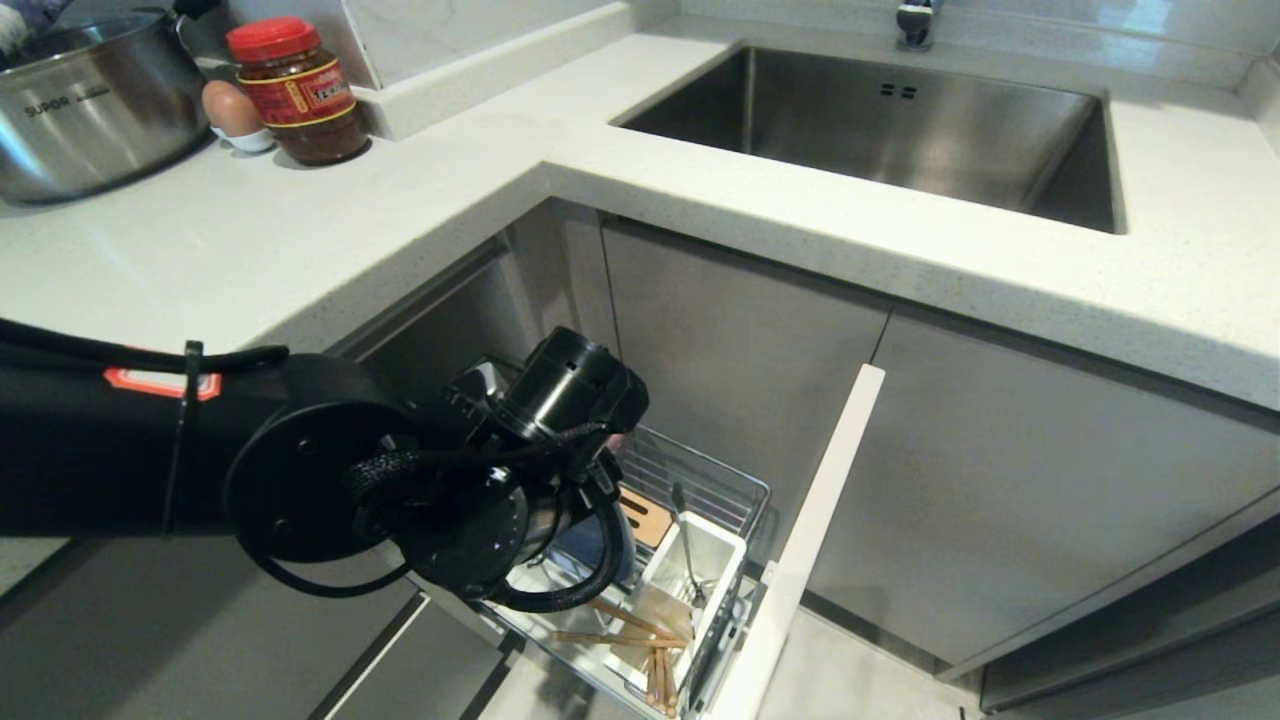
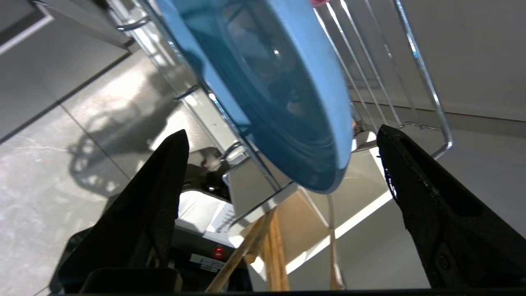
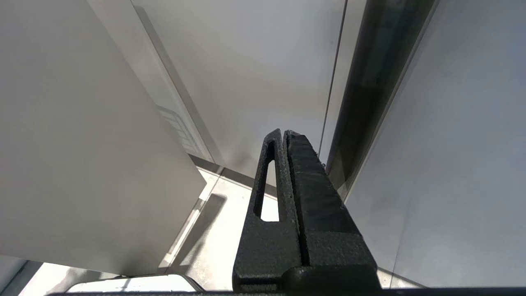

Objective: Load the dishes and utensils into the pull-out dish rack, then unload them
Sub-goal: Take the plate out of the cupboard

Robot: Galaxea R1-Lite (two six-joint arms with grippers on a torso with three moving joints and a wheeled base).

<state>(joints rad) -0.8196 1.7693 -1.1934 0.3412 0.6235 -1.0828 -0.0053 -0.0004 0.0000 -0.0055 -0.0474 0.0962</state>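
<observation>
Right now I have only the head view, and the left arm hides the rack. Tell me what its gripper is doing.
Observer: The left gripper is open, its fingers spread to either side of the light-blue plate, gripping nothing.
Operator: Report how the plate sits.
Observer: On edge and tilted, among the wires of the dish rack.
Operator: Now the right arm.
Observer: The right gripper is shut and empty, parked near the grey cabinet fronts.
</observation>
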